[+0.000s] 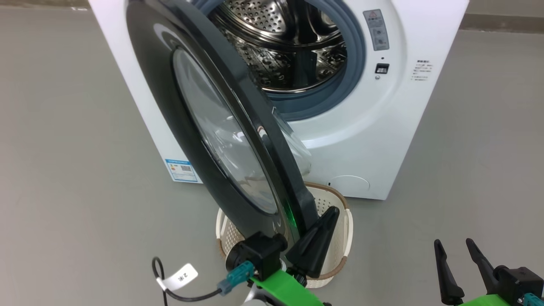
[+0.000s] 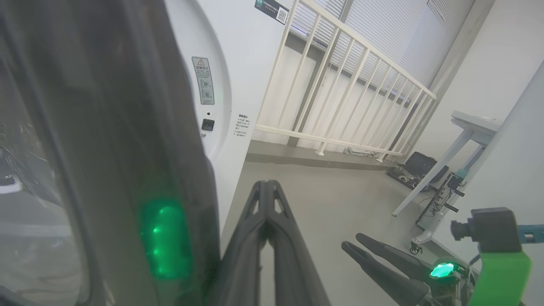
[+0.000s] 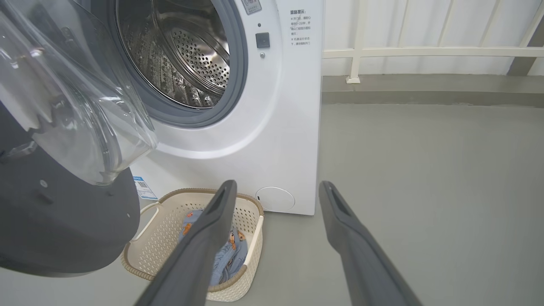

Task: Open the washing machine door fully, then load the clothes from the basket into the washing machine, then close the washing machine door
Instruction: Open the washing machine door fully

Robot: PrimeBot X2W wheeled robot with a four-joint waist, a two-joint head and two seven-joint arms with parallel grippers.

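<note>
Step one is in hand: the washing machine door (image 1: 212, 127) stands only partway out, roughly edge-on to the robot, not yet fully open. The left gripper (image 1: 330, 216) has its two fingers pressed together with nothing between them, and the door's dark rim sits immediately to their left, close enough that it looks like contact on the inner face. The basket (image 1: 342, 238) lies just under and beyond those fingertips, partly beneath the door. The right gripper (image 1: 454, 243) hangs spread wide and empty, with the clothes (image 3: 231, 257) ahead of its left finger, down in the basket, and the washing machine (image 1: 361, 140) further ahead. Next up, I'd say: sweep that door leftward, away from the closed fingers, until the drum mouth is clear, then go for the clothes.
</note>
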